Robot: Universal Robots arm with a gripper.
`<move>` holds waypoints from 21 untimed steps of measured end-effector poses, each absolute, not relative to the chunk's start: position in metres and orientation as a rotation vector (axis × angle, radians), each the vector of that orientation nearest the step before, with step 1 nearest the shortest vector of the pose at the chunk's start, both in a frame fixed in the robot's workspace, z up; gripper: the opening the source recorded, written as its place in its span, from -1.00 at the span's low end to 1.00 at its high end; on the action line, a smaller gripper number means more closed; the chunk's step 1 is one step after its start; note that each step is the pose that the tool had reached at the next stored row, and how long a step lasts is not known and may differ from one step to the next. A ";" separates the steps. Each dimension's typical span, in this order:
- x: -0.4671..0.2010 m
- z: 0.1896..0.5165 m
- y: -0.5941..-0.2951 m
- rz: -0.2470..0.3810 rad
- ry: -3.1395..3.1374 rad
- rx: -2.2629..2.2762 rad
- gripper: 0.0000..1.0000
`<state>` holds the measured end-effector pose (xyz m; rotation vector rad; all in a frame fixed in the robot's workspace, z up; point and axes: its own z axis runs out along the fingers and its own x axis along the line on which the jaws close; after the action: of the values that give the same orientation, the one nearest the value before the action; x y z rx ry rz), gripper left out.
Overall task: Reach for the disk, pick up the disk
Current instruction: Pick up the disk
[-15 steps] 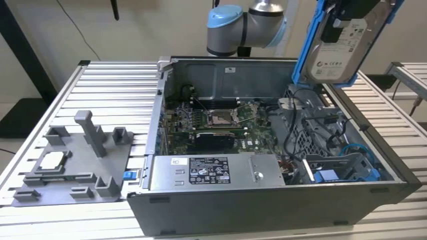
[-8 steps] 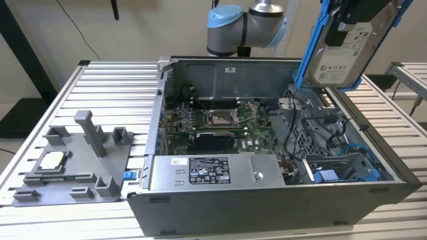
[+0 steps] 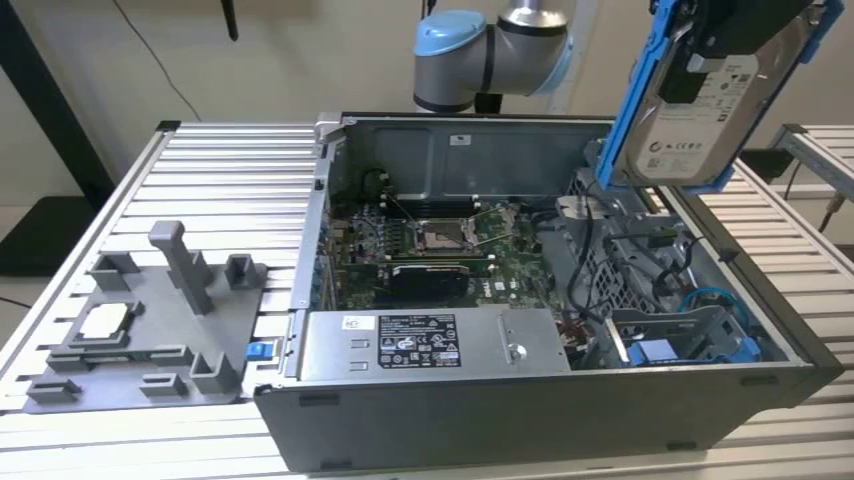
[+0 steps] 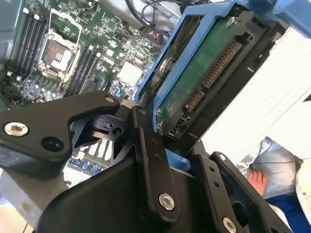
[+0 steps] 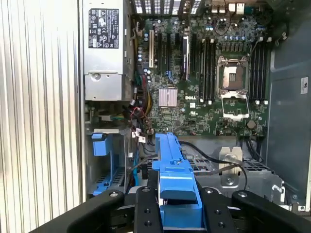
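Disk (image 3: 694,120) is up in the air, clear of the open computer case (image 3: 534,420) — it hangs above the case's corner on the exterior view's right, label side facing the camera, long axis roughly upright and tilted a little. Gripper (image 3: 741,35) is clamped on the disk's upper end; its black body covers the top of the blue carrier in the exterior view. In the second wrist view the gripper (image 4: 167,148) linkages close in on the blue frame, and the disk (image 4: 204,73) shows its green circuit board underside and connector edge. In the first wrist view the gripper (image 5: 177,201) has black fingers (image 5: 146,208) pressed against either side of the blue carrier edge of the disk (image 5: 172,170). Below it lies the motherboard (image 3: 441,250) with an empty processor socket (image 3: 438,236), the silver power supply (image 3: 427,345) along the case's near wall, and a blue drive bay (image 3: 681,340) at the exterior view's right end of the case. Well apart, on the slatted table (image 3: 227,160) at the exterior view's left, sits a grey fixture (image 3: 154,320) with a small square chip (image 3: 104,322) resting in it.
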<state>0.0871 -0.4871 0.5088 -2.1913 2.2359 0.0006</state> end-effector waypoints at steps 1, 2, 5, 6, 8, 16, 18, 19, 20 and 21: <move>0.087 0.509 -0.489 0.001 2.236 -2.191 -1.00; 0.087 0.508 -0.491 0.001 2.236 -2.191 -1.00; 0.087 0.507 -0.496 0.001 2.236 -2.191 -1.00; 0.087 0.507 -0.498 0.001 2.236 -2.191 -1.00; 0.087 0.507 -0.504 0.001 2.236 -2.191 -1.00; 0.087 0.505 -0.532 0.001 2.236 -2.191 -1.00; 0.087 0.505 -0.539 0.001 2.236 -2.191 -1.00; 0.087 0.505 -0.542 0.001 2.236 -2.191 -1.00; 0.087 0.505 -0.546 0.001 2.236 -2.191 -1.00; 0.087 0.504 -0.549 0.001 2.236 -2.191 -1.00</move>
<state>0.0871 -0.5486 0.5043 -2.1913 2.2359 0.0007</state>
